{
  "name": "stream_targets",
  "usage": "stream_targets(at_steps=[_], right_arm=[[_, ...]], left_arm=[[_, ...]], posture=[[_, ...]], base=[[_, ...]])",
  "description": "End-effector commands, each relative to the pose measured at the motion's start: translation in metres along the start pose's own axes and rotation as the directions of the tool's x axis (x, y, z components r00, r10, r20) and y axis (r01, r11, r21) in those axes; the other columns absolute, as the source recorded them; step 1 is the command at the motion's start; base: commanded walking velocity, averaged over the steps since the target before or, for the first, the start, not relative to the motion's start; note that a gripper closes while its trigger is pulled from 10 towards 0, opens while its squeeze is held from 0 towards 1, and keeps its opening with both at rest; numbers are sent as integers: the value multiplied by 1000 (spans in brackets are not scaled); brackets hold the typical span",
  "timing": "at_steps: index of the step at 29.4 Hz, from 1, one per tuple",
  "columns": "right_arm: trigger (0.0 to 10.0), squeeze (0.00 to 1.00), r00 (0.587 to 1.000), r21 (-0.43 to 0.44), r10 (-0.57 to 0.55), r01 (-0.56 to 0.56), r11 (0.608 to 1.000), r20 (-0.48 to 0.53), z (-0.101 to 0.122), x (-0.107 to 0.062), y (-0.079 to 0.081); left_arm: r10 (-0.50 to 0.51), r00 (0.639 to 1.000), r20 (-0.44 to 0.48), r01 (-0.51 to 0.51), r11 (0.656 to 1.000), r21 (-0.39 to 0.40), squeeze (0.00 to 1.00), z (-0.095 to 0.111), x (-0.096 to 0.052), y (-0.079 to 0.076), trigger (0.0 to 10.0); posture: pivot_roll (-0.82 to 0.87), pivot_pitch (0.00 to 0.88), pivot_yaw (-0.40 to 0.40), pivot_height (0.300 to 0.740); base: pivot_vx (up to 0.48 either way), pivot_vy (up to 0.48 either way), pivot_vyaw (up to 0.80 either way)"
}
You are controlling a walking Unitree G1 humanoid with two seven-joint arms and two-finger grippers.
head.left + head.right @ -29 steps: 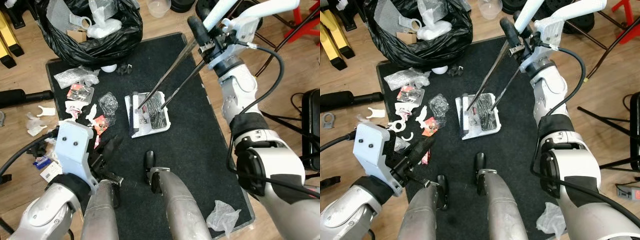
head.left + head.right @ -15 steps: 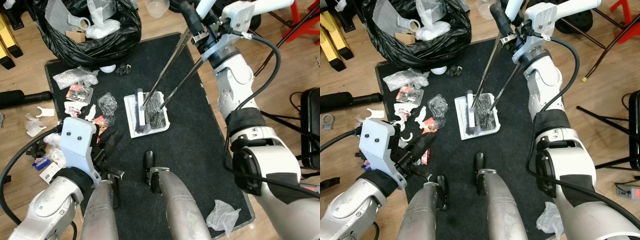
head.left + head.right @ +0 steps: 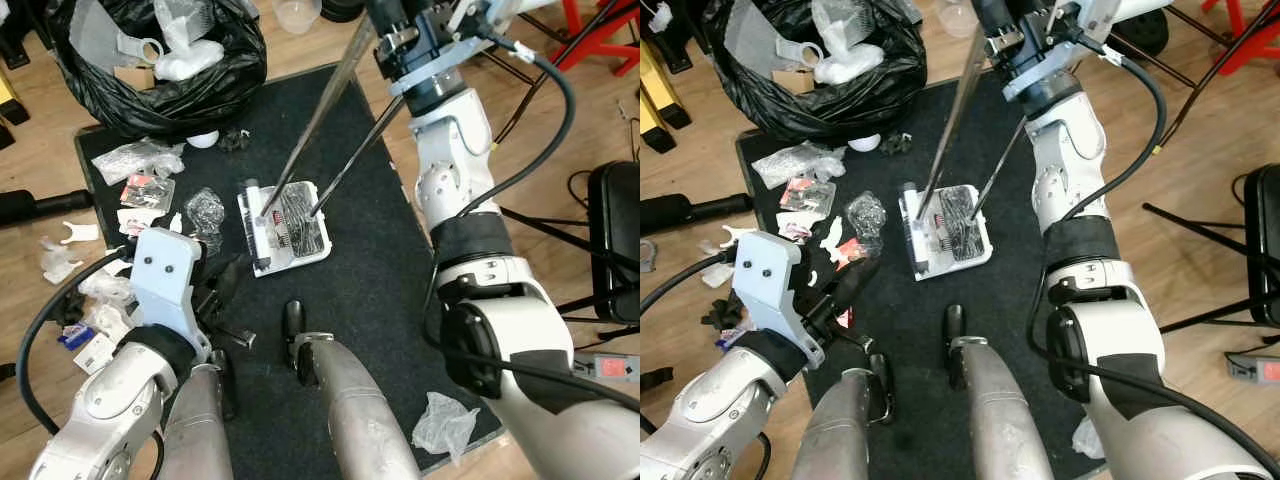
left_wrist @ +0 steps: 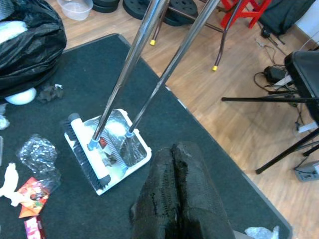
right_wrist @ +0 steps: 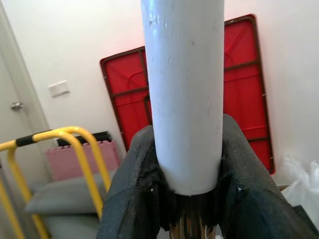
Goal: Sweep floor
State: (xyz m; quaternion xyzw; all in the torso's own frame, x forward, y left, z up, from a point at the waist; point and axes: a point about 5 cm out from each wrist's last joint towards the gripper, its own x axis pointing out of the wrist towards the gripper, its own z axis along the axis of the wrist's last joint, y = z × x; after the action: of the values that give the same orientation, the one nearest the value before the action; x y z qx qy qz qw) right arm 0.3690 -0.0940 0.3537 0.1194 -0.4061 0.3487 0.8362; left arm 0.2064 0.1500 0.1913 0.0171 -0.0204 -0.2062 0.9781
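The right gripper [image 5: 187, 199] clamps the broom handle [image 5: 183, 94], both fingers [image 5: 130, 189] pressed against the pole. Well below those jaws, the brush head [image 3: 254, 230] lies in the white dustpan [image 3: 290, 232] on the black mat [image 3: 390, 260]. The left gripper [image 4: 175, 189] (fingers pressed together, holding nothing) hangs near the dustpan, litter [image 3: 150, 190] beside it.

long-handled broom [image 3: 262, 214] and white dustpan [image 3: 296, 232] together on black mat [image 3: 380, 270]

The dustpan [image 3: 290, 228] is set mid-mat [image 3: 400, 300], with the broom head [image 3: 253, 228] in it at 9 o'clock. Litter [image 3: 150, 190] is scattered at 9 o'clock; the bag [image 3: 160, 60] is placed at 11 o'clock.
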Motion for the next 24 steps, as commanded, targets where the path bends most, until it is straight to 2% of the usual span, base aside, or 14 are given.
stream_targets(at_steps=[1,7,11,12,15,16,17,18,19,20,22,24], right_arm=[[10000,0,999,26,12,-11,1000,-38,-4,0,7],[10000,0,992,57,61,-55,997,-114,-8,1,23],[10000,0,988,78,81,-71,994,-135,-4,-4,26],[10000,0,986,85,86,-74,994,-141,-3,-8,26],[10000,0,986,85,86,-74,994,-141,-3,-8,26],[10000,0,986,86,84,-71,994,-147,-3,-12,25],[10000,0,986,86,84,-71,994,-147,-3,-12,25],[10000,0,987,71,64,-54,996,-150,-3,-19,25],[10000,0,987,71,64,-54,996,-150,-3,-19,25],[10000,0,983,50,69,-62,997,-172,-4,-26,28],[10000,0,983,50,69,-62,997,-172,-4,-26,28],[10000,0,964,41,102,-95,995,-245,-8,-44,35]], left_arm=[[-13,1000,-26,12,1000,-21,0,-8,-1,-4,10000],[18,997,-72,-20,999,-26,0,-19,2,1,10000],[44,995,-93,-48,998,-43,0,-22,7,7,10000],[75,995,-71,-78,996,-38,0,-19,13,11,10000],[75,995,-71,-78,996,-38,0,-19,13,11,10000],[100,993,-59,-103,994,-39,0,-16,19,16,10000],[100,993,-59,-103,994,-39,0,-16,19,16,10000],[103,994,-25,-104,993,-55,0,-11,27,18,10000],[103,994,-25,-104,993,-55,0,-11,27,18,10000],[97,995,-1,-96,993,-65,0,-7,33,18,10000],[97,995,-1,-96,993,-65,0,-7,33,18,10000],[117,993,33,-112,987,-111,0,-2,44,18,10000]], posture=[[-122,413,-190,740],[-109,352,-177,740],[-101,323,-173,740],[-96,312,-168,740],[-96,312,-168,740],[-95,298,-160,740],[-95,298,-160,740],[-100,276,-146,740],[-100,276,-146,740],[-102,262,-140,740],[-102,262,-140,740],[-104,239,-135,740]], base=[[0,0,0],[0,0,0],[0,0,763],[0,0,731],[0,0,731],[0,0,669],[0,0,669],[0,0,0],[0,0,0],[450,0,0],[450,0,0],[240,0,712]])
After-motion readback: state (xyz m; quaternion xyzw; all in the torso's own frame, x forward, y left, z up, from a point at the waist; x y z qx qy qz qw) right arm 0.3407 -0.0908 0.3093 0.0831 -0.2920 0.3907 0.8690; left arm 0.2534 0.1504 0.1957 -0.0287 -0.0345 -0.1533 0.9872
